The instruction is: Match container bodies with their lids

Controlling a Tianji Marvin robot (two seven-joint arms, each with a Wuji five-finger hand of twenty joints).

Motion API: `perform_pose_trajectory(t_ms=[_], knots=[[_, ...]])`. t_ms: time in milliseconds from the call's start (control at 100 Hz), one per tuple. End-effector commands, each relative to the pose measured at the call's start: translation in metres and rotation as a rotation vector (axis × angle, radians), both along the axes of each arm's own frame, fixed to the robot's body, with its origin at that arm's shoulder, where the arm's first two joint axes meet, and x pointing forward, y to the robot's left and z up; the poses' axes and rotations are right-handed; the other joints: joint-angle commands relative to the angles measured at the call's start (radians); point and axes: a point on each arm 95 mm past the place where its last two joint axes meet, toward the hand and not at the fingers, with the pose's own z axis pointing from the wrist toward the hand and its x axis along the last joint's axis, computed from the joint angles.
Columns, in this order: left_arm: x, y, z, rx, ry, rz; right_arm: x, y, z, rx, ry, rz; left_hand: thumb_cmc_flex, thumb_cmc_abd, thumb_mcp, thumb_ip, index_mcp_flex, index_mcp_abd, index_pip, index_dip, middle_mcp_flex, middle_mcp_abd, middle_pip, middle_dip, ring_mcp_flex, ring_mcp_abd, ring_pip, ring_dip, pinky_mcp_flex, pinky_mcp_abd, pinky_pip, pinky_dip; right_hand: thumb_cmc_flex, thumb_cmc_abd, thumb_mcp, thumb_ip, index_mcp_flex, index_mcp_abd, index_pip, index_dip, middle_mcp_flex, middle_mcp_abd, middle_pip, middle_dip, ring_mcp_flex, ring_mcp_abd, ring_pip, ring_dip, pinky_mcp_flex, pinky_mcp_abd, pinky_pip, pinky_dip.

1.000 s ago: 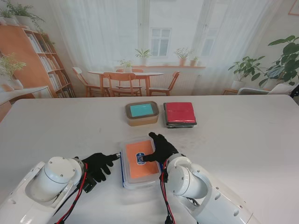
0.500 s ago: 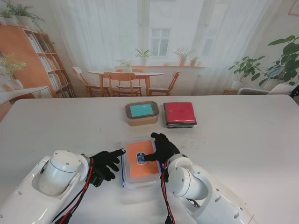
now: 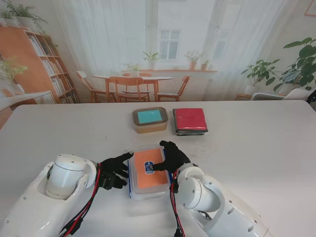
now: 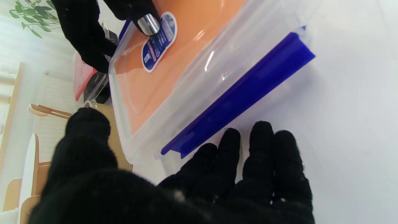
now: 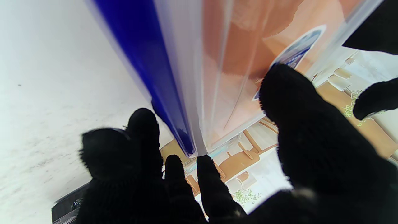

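The left hand (image 3: 114,170) has moved over to the clear box with the orange lid (image 3: 147,169). A second ago it lay apart from the box with one finger pointing at it. Now its fingers are right at the box's left edge, by the blue clip (image 4: 236,93), and its thumb is over the far left corner. The left arm has swung in closer too. The right hand (image 3: 170,157) has stayed almost still on the lid
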Motion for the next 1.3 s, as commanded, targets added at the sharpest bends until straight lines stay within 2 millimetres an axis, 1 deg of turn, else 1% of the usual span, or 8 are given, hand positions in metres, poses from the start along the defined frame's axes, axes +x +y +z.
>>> perform_pose_trajectory(t_ms=[0, 80, 440, 520, 640, 920, 1200, 1290], knots=[[-0.009, 0.0, -0.014, 0.0, 0.093, 0.027, -0.002, 0.002, -0.002, 0.004, 0.015, 0.013, 0.017, -0.037, -0.018, 0.0, -0.033, -0.013, 0.001, 0.043, -0.054, -0.026, -0.084, 0.015, -0.073, -0.017, -0.064, -0.001, -0.006, -0.045, -0.01, -0.013, 0.014, -0.012, 0.021, 0.009, -0.017, 0.003, 0.032, -0.01, -0.036, 0.003, 0.007, -0.006, 0.014, 0.042, 0.036, -0.004, 0.005, -0.072, 0.061, -0.011], [-0.008, -0.001, -0.015, -0.018, 0.112, 0.054, -0.002, 0.002, -0.001, 0.007, 0.014, 0.014, 0.033, -0.053, -0.018, 0.005, -0.045, -0.02, 0.004, 0.07, -0.057, -0.034, -0.085, 0.052, -0.079, -0.021, -0.058, 0.019, -0.006, -0.049, -0.011, -0.015, 0.016, -0.01, 0.021, 0.009, -0.017, 0.005, 0.034, -0.012, -0.036, 0.005, 0.008, -0.007, 0.013, 0.043, 0.035, -0.005, 0.0, -0.069, 0.059, -0.011], [-0.006, -0.003, -0.019, -0.026, 0.133, 0.051, -0.001, 0.004, 0.0, 0.018, 0.015, 0.015, 0.079, -0.089, -0.011, 0.019, -0.079, -0.046, 0.017, 0.148, -0.071, -0.053, -0.123, 0.105, -0.099, -0.038, -0.068, 0.034, -0.003, -0.056, -0.048, -0.034, 0.017, -0.008, 0.018, 0.01, -0.019, 0.007, 0.044, -0.023, -0.033, 0.009, 0.015, -0.016, 0.012, 0.049, 0.034, -0.01, -0.013, -0.054, 0.049, -0.008], [-0.005, -0.004, -0.02, 0.006, 0.111, 0.04, 0.0, 0.004, 0.0, 0.019, 0.014, 0.015, 0.097, -0.103, -0.011, 0.03, -0.086, -0.055, 0.027, 0.196, -0.072, -0.059, -0.125, 0.157, -0.098, -0.044, -0.065, 0.04, -0.002, -0.051, -0.058, -0.039, 0.016, -0.007, 0.018, 0.01, -0.02, 0.007, 0.045, -0.025, -0.034, 0.009, 0.016, -0.019, 0.012, 0.049, 0.033, -0.011, -0.015, -0.052, 0.047, -0.007], [-0.005, -0.007, -0.023, 0.041, 0.085, 0.021, 0.0, 0.004, 0.0, 0.023, 0.013, 0.014, 0.131, -0.128, -0.007, 0.044, -0.079, -0.055, 0.033, 0.224, -0.069, -0.059, -0.101, 0.186, -0.091, -0.042, -0.045, 0.05, -0.004, -0.047, -0.028, -0.024, 0.016, -0.006, 0.017, 0.01, -0.02, 0.007, 0.046, -0.028, -0.033, 0.01, 0.018, -0.022, 0.012, 0.05, 0.032, -0.013, -0.018, -0.047, 0.045, -0.006], [-0.006, -0.013, -0.027, 0.061, 0.06, 0.032, 0.0, 0.004, -0.002, 0.03, 0.013, 0.016, 0.184, -0.181, 0.006, 0.082, -0.089, -0.074, 0.049, 0.278, -0.067, -0.065, -0.066, 0.199, -0.083, -0.039, -0.009, 0.062, 0.002, -0.035, 0.013, -0.004, 0.016, -0.003, 0.015, 0.011, -0.021, 0.007, 0.049, -0.034, -0.034, 0.01, 0.022, -0.03, 0.008, 0.054, 0.029, -0.019, -0.03, -0.032, 0.034, -0.003], [-0.005, -0.018, -0.027, 0.033, 0.059, 0.067, 0.0, 0.005, -0.004, 0.034, 0.015, 0.013, 0.177, -0.166, 0.007, 0.081, -0.107, -0.088, 0.055, 0.317, -0.077, -0.07, -0.078, 0.213, -0.085, -0.039, 0.002, 0.068, 0.015, -0.029, 0.021, 0.001, 0.021, -0.004, 0.016, 0.012, -0.016, 0.019, 0.073, -0.03, -0.027, 0.021, 0.036, -0.032, 0.019, 0.053, 0.033, -0.023, -0.028, -0.03, 0.032, 0.001], [-0.005, -0.019, -0.027, 0.022, 0.06, 0.082, 0.0, 0.005, -0.004, 0.036, 0.014, 0.014, 0.184, -0.168, 0.01, 0.08, -0.11, -0.089, 0.049, 0.356, -0.077, -0.071, -0.08, 0.266, -0.078, -0.039, 0.023, 0.08, 0.031, -0.033, 0.032, 0.009, 0.022, -0.003, 0.017, 0.012, -0.018, 0.021, 0.082, -0.029, -0.025, 0.023, 0.042, -0.036, 0.022, 0.053, 0.035, -0.025, -0.025, -0.031, 0.031, 0.003]])
